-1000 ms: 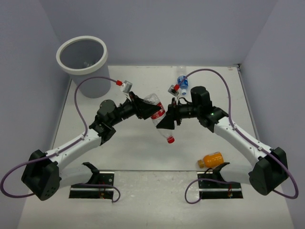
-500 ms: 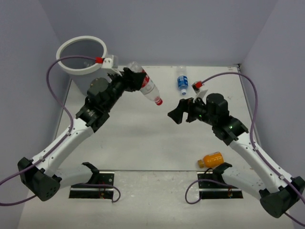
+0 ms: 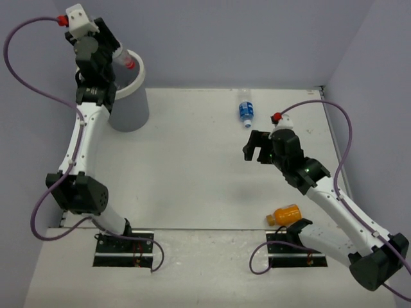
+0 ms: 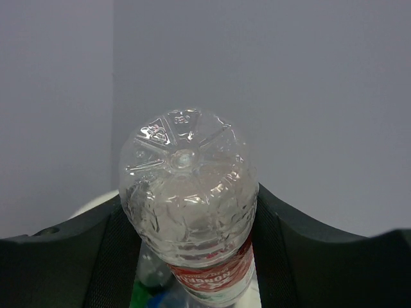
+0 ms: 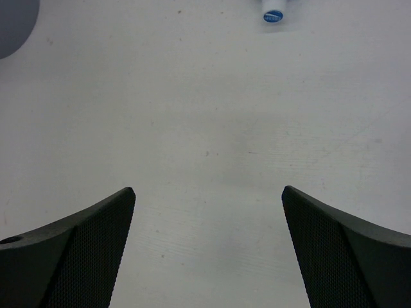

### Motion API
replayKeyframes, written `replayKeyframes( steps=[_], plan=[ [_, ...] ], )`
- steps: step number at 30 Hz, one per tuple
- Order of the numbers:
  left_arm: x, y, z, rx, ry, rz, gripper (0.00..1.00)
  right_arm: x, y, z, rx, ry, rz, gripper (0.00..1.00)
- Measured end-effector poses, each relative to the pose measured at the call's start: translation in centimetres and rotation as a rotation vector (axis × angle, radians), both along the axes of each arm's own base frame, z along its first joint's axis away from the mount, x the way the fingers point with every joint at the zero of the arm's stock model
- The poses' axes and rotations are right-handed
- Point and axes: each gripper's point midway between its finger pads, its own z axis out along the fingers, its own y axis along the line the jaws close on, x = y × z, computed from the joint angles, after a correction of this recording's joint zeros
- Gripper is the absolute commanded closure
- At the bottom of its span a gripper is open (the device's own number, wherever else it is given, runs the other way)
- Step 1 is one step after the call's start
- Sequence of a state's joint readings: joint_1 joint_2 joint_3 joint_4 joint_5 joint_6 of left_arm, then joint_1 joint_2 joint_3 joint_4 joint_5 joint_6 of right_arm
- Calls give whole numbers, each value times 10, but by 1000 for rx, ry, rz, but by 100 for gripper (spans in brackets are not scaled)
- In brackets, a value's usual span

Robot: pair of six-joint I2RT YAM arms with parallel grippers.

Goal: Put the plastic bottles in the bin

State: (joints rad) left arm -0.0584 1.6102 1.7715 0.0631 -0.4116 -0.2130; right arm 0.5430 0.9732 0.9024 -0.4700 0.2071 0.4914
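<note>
Plastic, clear and thin, crinkled at the base: I am reading the red-label bottle [image 4: 186, 192] as empty, light and soft-walled, likely to dent under a hard squeeze and to slip if held on the smooth label. Mid-body, where the ribbing stiffens it, is looking like the best place to take hold.

Left claw [image 3: 110, 50] is clamping that bottle across the body, one finger on each side of it in the wrist view. The arm is holding it high at the far left corner, above the bin [image 3: 131, 109].

Axis: the bottle's base is facing the wrist camera and the red cap is pointing away and downward, toward the bin's mouth. The long axis is running roughly along the claw's line of sight, tilted rather than plumb. Green and blue shapes are showing under the bottle in the wrist view; I am guessing bottles already in the bin, but cannot tell.

Right claw [image 3: 257, 146] is hanging over the bare table [image 3: 186, 173] with jaws spread wide, holding nothing.

Blue-label bottle [image 3: 244, 109] is lying at the far side, long axis near to far, cap facing the right wrist camera. Orange bottle [image 3: 284, 214] is lying near the right base, cap pointing left.
</note>
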Motion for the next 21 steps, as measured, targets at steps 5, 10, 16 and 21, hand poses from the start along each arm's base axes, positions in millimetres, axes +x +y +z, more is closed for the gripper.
replayKeyframes(
  steps=[5, 10, 16, 21],
  plan=[
    [34, 46, 4, 37, -1, 117, 83, 4, -4, -16, -42, 45, -26, 1],
    [43, 75, -21, 42, 56, 184, 4, 7, -7, -24, -67, 69, -44, 1],
    [48, 79, -52, 35, 122, 182, 0, 16, -5, -24, -78, 82, -55, 1],
    [53, 64, -57, 48, 145, 90, 0, 29, -8, -29, -90, 109, -82, 1]
  ],
)
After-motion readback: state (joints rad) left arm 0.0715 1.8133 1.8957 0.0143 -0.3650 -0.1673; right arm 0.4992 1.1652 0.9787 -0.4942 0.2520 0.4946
